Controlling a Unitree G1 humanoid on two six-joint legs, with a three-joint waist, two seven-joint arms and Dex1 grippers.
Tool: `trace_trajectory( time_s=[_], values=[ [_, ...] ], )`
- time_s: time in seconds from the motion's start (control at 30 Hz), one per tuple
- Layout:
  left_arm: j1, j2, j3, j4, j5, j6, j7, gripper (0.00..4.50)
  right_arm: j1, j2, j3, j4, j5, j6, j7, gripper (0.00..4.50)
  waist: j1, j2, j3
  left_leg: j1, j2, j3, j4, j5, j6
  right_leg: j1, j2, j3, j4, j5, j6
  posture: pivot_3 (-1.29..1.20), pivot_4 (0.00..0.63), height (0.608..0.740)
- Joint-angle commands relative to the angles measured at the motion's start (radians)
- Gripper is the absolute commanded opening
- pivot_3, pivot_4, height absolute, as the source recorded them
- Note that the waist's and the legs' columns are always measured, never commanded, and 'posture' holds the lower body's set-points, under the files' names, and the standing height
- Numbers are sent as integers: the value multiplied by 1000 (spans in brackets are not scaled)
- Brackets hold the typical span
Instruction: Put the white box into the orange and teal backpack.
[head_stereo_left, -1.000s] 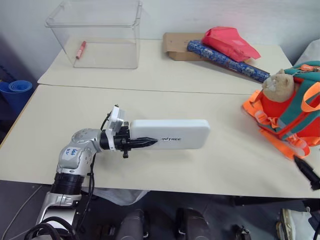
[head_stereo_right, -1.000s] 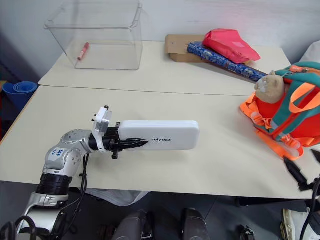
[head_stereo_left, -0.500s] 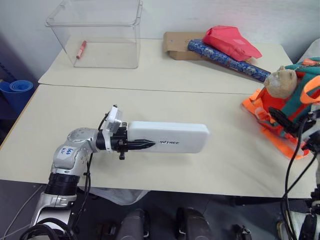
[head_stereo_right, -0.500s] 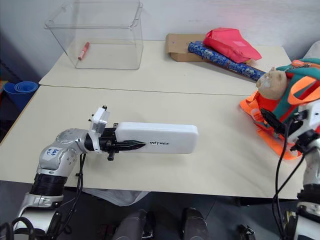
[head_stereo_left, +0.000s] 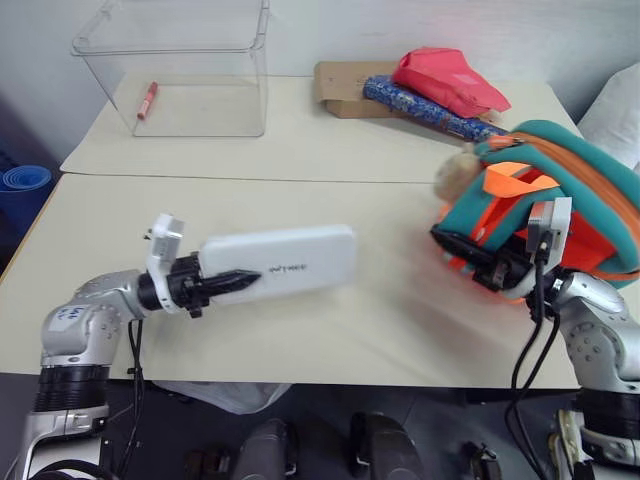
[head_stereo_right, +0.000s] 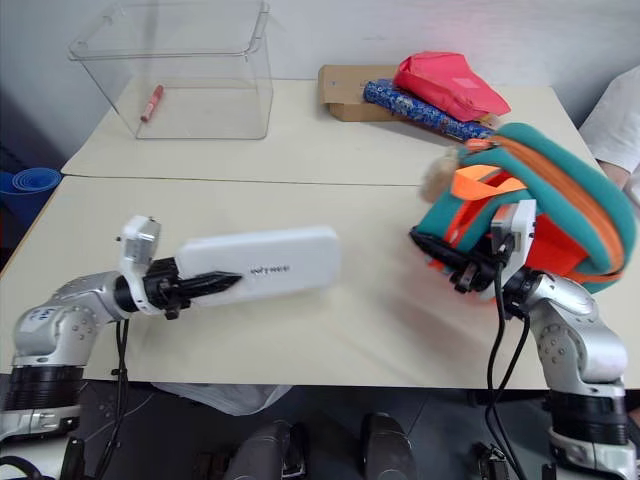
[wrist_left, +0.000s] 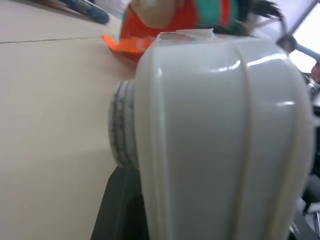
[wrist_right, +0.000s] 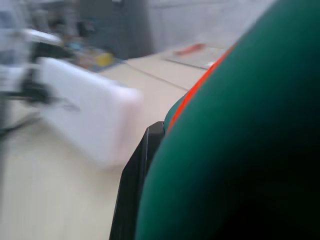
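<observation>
Both grippers are busy. On the left, the left gripper (head_stereo_left: 225, 283) is clamped on the near end of the white box (head_stereo_left: 275, 266), one black finger lying along its lettered face; the box sticks out from the fingers toward the middle of the table (head_stereo_left: 300, 150), raised a little and tilted, its far end pointing at the backpack. In the left wrist view the box's rounded end (wrist_left: 220, 140) sits right up against the camera, with orange and teal beyond it.

On the right, the right gripper (head_stereo_right: 452, 262) is closed on the lower edge of the orange and teal backpack (head_stereo_right: 545, 215), gripping its teal trim. The backpack is tipped up off the table with its teal top and an orange strap arching over the gripper, and its beige plush animal (head_stereo_left: 455, 172) hangs at the side nearest the box, blurred. The box is outside the backpack, with bare table between the two.

Farther back, a clear plastic bin (head_stereo_left: 175, 65) stands at the far left of the table with a red marker (head_stereo_left: 147, 100) lying inside it. A brown cardboard box (head_stereo_left: 338, 88) sits at the far edge, a blue patterned roll (head_stereo_left: 420, 108) lying across it and a red cloth bundle (head_stereo_left: 448, 78) on top of the roll. A blue rolled mat (head_stereo_left: 20, 185) is beside the table at the left.
</observation>
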Motion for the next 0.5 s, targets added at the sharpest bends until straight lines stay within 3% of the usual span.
trace_trajectory(
  time_s=[0.03,0.17,0.27,0.37,0.5],
  values=[
    [-16,26,82,-23,-81,31,2,1241,76,-78,-39,-188,228,145,8,29,2,0,0,0,0,-1,0,0,0,0,0,0,0,0,0,0,150,740],
    [-39,31,154,-46,-143,58,34,1241,184,-212,-123,-252,410,265,12,29,21,-1,0,0,-1,-1,1,-2,2,1,-2,0,-4,0,0,0,150,740],
    [-50,45,178,-84,-192,98,57,1241,255,-296,-210,-230,447,321,36,29,25,-3,0,0,-1,-1,1,-3,2,1,-3,0,-5,0,0,0,150,740],
    [-71,25,140,-124,-178,73,73,1241,298,-346,-270,-168,401,333,93,29,31,-4,0,0,-1,-1,1,-4,2,2,-3,0,-5,0,0,0,150,740],
    [-164,-61,42,-125,-119,-8,94,1241,285,-344,-252,-115,330,307,126,29,51,-5,0,0,-2,0,2,-3,2,2,-2,0,-6,0,1,0,150,740]
  ],
)
